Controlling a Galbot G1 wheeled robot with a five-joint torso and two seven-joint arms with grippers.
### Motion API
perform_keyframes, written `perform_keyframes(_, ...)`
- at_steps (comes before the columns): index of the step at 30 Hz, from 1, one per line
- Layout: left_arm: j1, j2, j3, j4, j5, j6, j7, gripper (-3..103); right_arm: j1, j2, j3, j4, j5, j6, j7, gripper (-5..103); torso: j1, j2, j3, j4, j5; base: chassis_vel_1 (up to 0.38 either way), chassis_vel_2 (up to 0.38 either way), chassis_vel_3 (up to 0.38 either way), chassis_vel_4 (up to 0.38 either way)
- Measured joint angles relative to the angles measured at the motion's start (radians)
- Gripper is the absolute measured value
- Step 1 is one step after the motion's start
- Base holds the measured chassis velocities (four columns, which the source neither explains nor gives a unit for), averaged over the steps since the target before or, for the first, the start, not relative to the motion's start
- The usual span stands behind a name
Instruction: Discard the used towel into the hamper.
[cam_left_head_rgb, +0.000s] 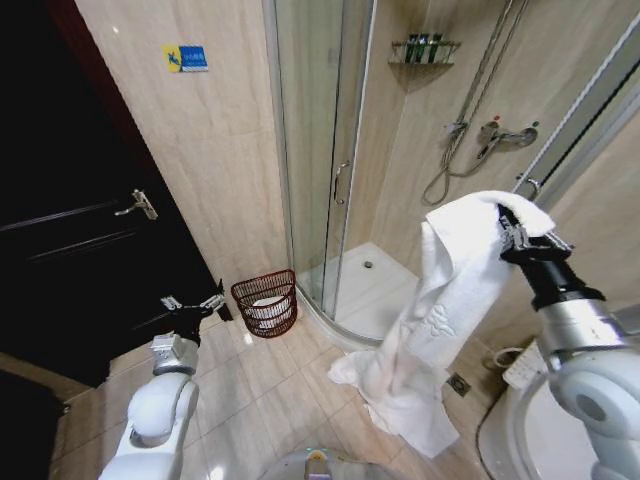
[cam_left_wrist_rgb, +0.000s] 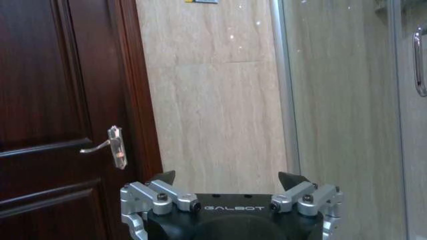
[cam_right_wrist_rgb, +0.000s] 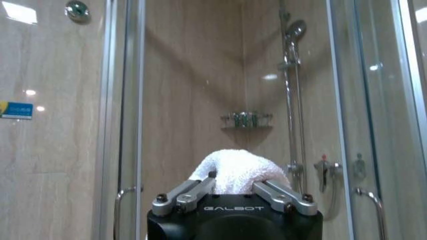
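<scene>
Fingers (cam_right_wrist_rgb: 193, 192) of the right gripper (cam_left_head_rgb: 512, 236) are clenched on a bunched fold of the large white terry towel (cam_left_head_rgb: 440, 300), holding it raised at the right of the head view; in the right wrist view the towel (cam_right_wrist_rgb: 235, 170) bulges up between the two metal fingers. From this grasp the cloth hangs down in a long drape, and its lower end lies crumpled on the beige tiled floor (cam_left_head_rgb: 270, 380) in front of the robot. The hamper (cam_left_head_rgb: 265, 303), a small round dark red-brown openwork basket of thin bars, stands upright on the floor near the corner where the beige marbled wall (cam_left_head_rgb: 200, 150) meets the glass shower enclosure (cam_left_head_rgb: 320, 150), well apart from the towel; something pale lies inside it. The left gripper (cam_left_head_rgb: 193, 302) hovers low at the left, near the hamper, its fingers (cam_left_wrist_rgb: 163, 178) released and spread wide with nothing between them, facing the wall beside a dark wooden door (cam_left_wrist_rgb: 53, 125) with a metal lever handle (cam_left_wrist_rgb: 110, 147). Behind the glass, a chrome shower fitting (cam_left_head_rgb: 490, 135) is mounted on the wall.
</scene>
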Motion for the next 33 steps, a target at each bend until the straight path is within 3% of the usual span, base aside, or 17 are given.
perform_keyframes(9, 0.0, 0.0, 0.0, 0.0, 0.0, 0.0, 0.0, 100, -0.031, 0.086, -0.067, -0.002, -0.097, -0.004, -0.027, 5, 0.0, 0.0, 0.0, -0.0001, -0.0001, 0.0, 0.0, 0.0, 0.0)
perform_keyframes(16, 0.0, 0.0, 0.0, 0.0, 0.0, 0.0, 0.0, 100, -0.034, 0.098, -0.126, -0.003, -0.165, -0.004, -0.062, 5, 0.0, 0.0, 0.0, 0.0, -0.0001, 0.0, 0.0, 0.0, 0.0)
perform_keyframes(33, 0.0, 0.0, 0.0, 0.0, 0.0, 0.0, 0.0, 100, -0.034, 0.093, -0.151, -0.004, -0.193, 0.014, -0.09, 5, 0.0, 0.0, 0.0, -0.0001, 0.0, 0.002, 0.002, 0.003, 0.003)
